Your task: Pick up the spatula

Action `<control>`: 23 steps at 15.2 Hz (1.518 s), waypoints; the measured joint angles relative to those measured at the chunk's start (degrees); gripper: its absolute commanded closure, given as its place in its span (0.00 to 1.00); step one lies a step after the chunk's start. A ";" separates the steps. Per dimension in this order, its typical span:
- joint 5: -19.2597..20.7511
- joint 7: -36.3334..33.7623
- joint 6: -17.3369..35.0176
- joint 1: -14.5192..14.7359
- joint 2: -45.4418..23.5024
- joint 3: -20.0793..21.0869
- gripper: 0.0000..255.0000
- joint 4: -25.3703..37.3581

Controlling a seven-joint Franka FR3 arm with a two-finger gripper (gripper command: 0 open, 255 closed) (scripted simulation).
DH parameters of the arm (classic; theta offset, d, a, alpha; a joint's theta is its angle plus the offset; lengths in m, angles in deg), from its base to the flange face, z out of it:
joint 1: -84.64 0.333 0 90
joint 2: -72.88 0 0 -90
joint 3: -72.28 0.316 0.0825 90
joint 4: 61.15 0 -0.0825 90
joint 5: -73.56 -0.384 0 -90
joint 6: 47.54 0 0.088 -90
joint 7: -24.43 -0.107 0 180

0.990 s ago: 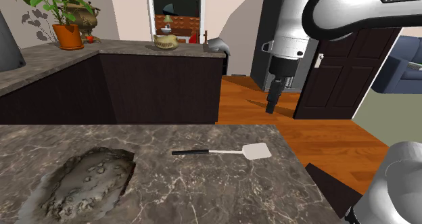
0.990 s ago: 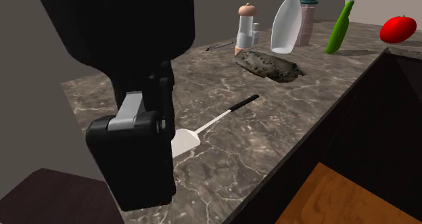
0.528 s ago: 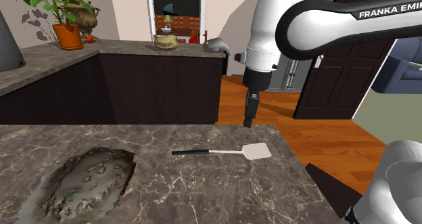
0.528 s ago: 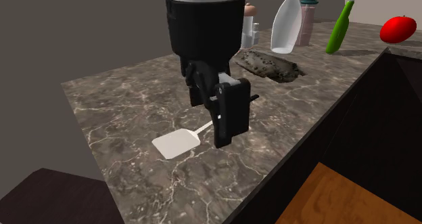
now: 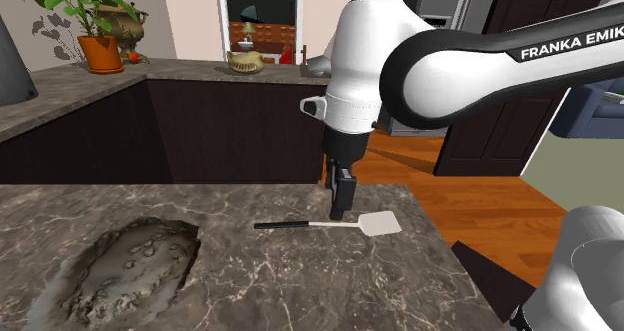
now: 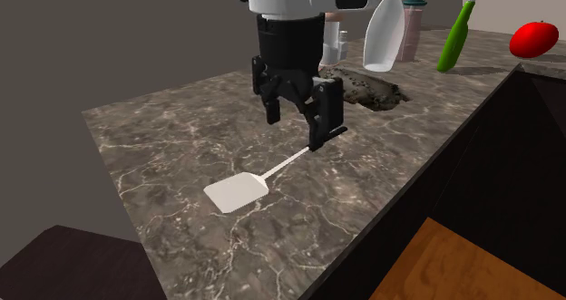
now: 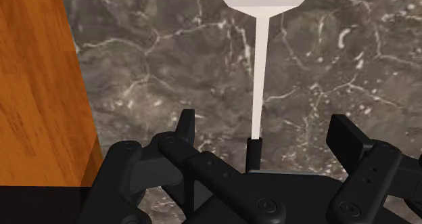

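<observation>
In the shoulder view the white arm (image 5: 440, 59) comes in from the right, bends in a thick elbow above the counter's far edge and turns its wrist straight down. The black gripper (image 5: 341, 201) hangs upright, low over the spatula (image 5: 318, 224), near the place where the black handle meets the thin white shaft. The spatula lies flat on the dark marble counter (image 5: 280, 289), with the handle toward that view's left and the white blade toward its right.

The wrist view makes the gripper (image 7: 266, 138) easy to read. Its two fingers (image 7: 184, 129) stand wide apart, and the spatula (image 7: 259, 74) runs between them and touches neither, so nothing is held. The second exterior view shows the gripper (image 6: 295, 130) from across the counter, with the spatula (image 6: 238, 192) pointing its blade toward the camera. Behind, from left to right, stand a white bottle (image 6: 385, 31), a green bottle (image 6: 456, 31) and a red fruit (image 6: 532, 38).

At the left of the shoulder view a rough grey lump lies on the counter, well apart from the spatula, with bare marble between them. The counter's far edge runs near behind the gripper, and beyond it lies the orange wood floor (image 5: 470, 194). The blade rests near the counter's right corner.
</observation>
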 measured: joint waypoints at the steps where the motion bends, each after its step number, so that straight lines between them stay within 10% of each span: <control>1: 0.19 0.02 0.69 0.22 -0.83 0.40 0.00 0.27; 8: 0.29 0.17 6.08 0.51 -2.33 1.02 0.00 -3.57; 9: 0.30 0.20 6.31 0.51 -2.40 1.01 1.00 -3.72; 23: 0.31 0.36 4.34 0.41 -1.90 0.78 1.00 -2.20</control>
